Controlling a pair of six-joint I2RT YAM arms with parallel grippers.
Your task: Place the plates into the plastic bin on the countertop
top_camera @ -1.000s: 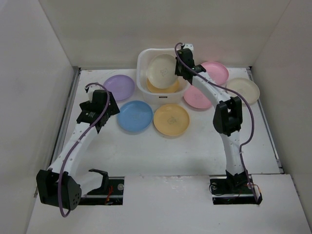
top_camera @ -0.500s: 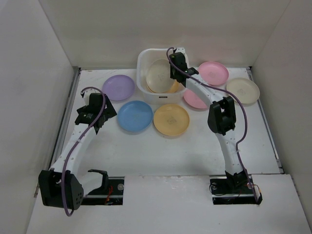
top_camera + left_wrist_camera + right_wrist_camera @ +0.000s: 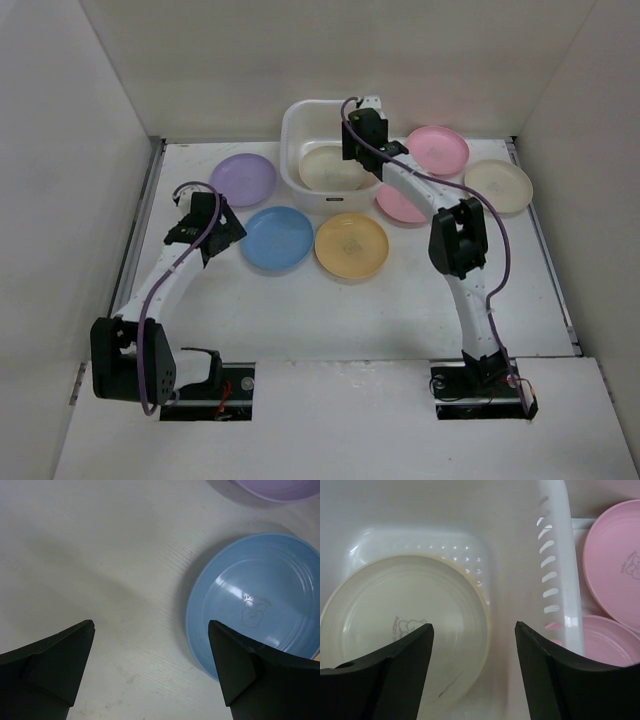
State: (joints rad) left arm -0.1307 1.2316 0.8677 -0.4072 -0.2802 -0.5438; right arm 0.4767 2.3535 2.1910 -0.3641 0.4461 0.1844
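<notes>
Plastic bin (image 3: 290, 150), far middle of the surface (image 3: 300, 320): 2 plates.
- Cream plate (image 3: 405, 605) lies flat over a yellow-orange one (image 3: 488, 612), of which only the edge shows. The flat stack probably saves room.

Right claw (image 3: 473, 625): spread, empty, above the bin.

Loose on the surface: 6 plates.
- purple plate (image 3: 245, 178): 1
- blue plate (image 3: 278, 238): 1
- yellow-orange plate (image 3: 352, 245): 1
- pink plates (image 3: 438, 150): 2
- cream plate at right (image 3: 498, 185): 1

Left claw (image 3: 151, 625): spread, empty, beside the blue plate, probably lining up on its rim.
</notes>
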